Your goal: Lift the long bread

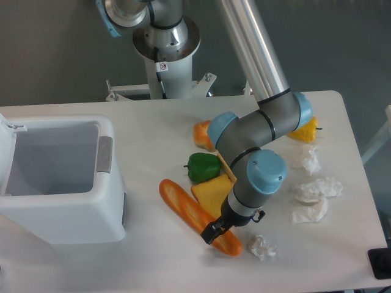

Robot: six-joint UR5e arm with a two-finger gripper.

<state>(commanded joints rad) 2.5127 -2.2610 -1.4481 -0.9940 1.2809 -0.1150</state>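
The long bread [186,204] is an orange-brown baguette with paler slashes. It lies flat on the white table [153,262], running diagonally from upper left to lower right. My gripper [215,231] is low over the bread's right part. One dark finger [209,235] shows at the bread's near side. The wrist hides the other finger, so I cannot tell how wide the jaws stand or whether they press the bread.
A flat yellow bread slice [211,193] and a green pepper [203,166] lie right behind the bread. An orange bun [201,132] and a yellow pepper [305,130] sit farther back. Crumpled white papers [314,190] lie to the right, one [263,247] near the bread's end. A white bin [58,183] stands at left.
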